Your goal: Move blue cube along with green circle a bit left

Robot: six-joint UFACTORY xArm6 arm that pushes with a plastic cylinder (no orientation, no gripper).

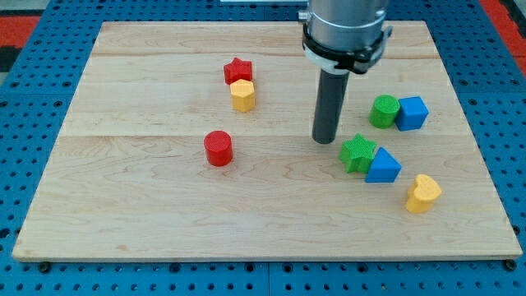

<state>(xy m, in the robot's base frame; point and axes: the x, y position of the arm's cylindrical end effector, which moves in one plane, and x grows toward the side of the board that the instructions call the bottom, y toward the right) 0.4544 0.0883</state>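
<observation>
The blue cube [412, 113] sits at the view's right, touching the green circle [383, 111] on its left side. My tip [325, 140] rests on the board to the left of and slightly below the green circle, apart from it, and just up-left of a green star [358, 153].
A blue triangle block [383, 166] touches the green star's right. A yellow heart [422, 193] lies lower right. A red star [237, 71] and yellow hexagon [242, 95] sit upper centre-left. A red cylinder [219, 148] stands left of centre. The wooden board [123, 205] ends near the blue cube's right.
</observation>
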